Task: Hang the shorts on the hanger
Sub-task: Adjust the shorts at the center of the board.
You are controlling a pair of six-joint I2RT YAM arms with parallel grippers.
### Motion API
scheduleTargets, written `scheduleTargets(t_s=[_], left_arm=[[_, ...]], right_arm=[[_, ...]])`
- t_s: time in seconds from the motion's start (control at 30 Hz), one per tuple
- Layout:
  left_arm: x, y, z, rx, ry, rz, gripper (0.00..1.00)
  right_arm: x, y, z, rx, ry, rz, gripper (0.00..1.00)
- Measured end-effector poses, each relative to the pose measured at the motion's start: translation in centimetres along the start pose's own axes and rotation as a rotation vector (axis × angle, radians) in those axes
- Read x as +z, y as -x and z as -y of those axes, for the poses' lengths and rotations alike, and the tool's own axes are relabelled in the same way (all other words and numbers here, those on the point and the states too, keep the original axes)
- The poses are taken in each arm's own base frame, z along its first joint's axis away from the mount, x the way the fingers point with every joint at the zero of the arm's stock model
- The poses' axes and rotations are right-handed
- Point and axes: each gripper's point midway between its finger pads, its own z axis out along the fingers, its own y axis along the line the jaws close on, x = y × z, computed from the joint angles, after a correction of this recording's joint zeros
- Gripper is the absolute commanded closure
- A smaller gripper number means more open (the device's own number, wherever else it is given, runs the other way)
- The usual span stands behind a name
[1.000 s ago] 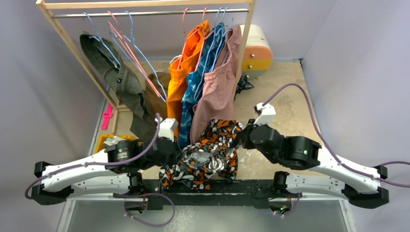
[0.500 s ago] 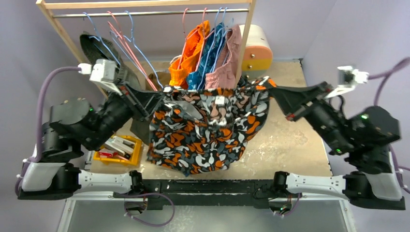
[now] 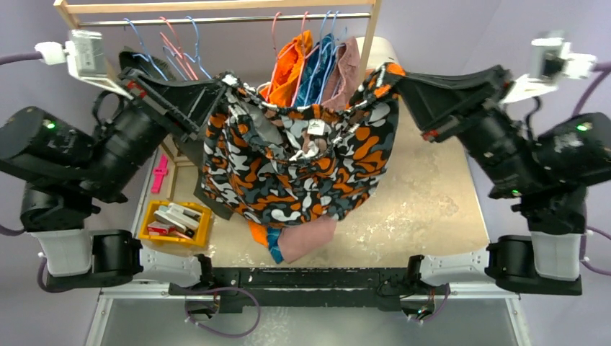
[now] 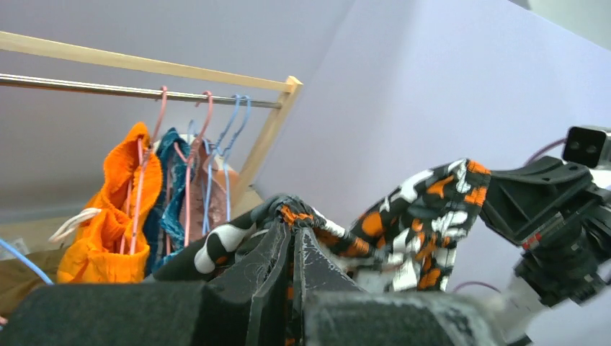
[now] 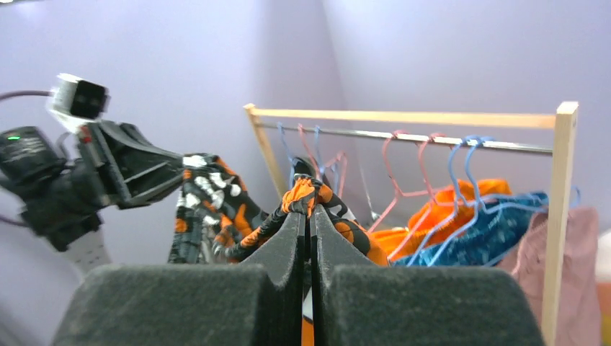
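Observation:
The camouflage-print shorts (image 3: 299, 162) hang stretched between my two grippers, high above the table and in front of the rack. My left gripper (image 3: 225, 78) is shut on the left end of the waistband (image 4: 299, 215). My right gripper (image 3: 389, 72) is shut on the right end (image 5: 310, 193). Empty light-blue hangers (image 3: 144, 50) hang on the rail at the left, behind my left arm. More light-blue hangers (image 5: 472, 176) hang at the right, among the clothes there.
A wooden rack (image 3: 216, 7) holds pink-red hangers (image 3: 176, 47), orange shorts (image 3: 292, 68), teal shorts (image 3: 317, 68), dusty-pink shorts (image 3: 346, 65) and an olive garment (image 3: 140, 68). A yellow tray (image 3: 173, 220) with clips lies at the left. A small drawer unit (image 3: 385, 50) stands behind.
Both arms have risen from low over the table and spread apart, lifting the camouflage shorts from a bunched heap into a stretched sheet in front of the rack.

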Motion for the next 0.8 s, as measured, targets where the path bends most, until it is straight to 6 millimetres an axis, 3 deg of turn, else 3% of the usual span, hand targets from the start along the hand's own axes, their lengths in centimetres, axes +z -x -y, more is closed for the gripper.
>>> scheduleTargets(t_s=[0.07, 0.13, 0.27, 0.37, 0.43, 0.5, 0.57, 0.63, 0.7, 0.8], left_arm=[[-0.4, 1.2, 0.8, -0.018, -0.053, 0.032, 1.0], [-1.5, 0.5, -0.1, -0.015, -0.072, 0.031, 1.0], [-3.8, -3.8, -3.4, 0.02, -0.049, -0.037, 1.0], [-4.4, -6.0, -5.0, 0.043, -0.01, -0.08, 1.0], [-4.0, -5.7, -4.9, 0.063, 0.011, -0.09, 1.0], [-3.0, -3.2, -3.2, 0.065, -0.004, -0.069, 1.0], [-1.7, 1.1, -0.1, 0.013, -0.063, 0.012, 1.0], [-1.2, 3.8, 1.8, -0.035, -0.118, 0.079, 1.0], [-0.8, 2.5, 2.2, -0.02, -0.134, 0.062, 1.0], [-1.2, -3.4, -0.2, 0.046, -0.1, -0.037, 1.0]], right_arm=[[-0.7, 1.9, -0.9, 0.012, 0.067, 0.06, 1.0], [-2.1, 1.9, -0.7, 0.013, 0.106, 0.077, 1.0], [-4.8, -2.3, 1.3, 0.002, 0.091, 0.016, 1.0], [-4.6, -6.6, 2.1, -0.034, 0.06, -0.081, 1.0], [-3.6, -8.1, 1.9, -0.078, 0.046, -0.14, 1.0], [-2.3, -6.0, 0.8, -0.092, 0.059, -0.123, 1.0], [-0.5, -1.7, -1.3, -0.064, 0.111, -0.026, 1.0], [-0.7, 1.6, -2.6, -0.029, 0.169, 0.068, 1.0], [-2.3, 2.8, -2.2, -0.017, 0.193, 0.111, 1.0], [-4.9, 0.2, 0.1, -0.004, 0.161, 0.09, 1.0]])
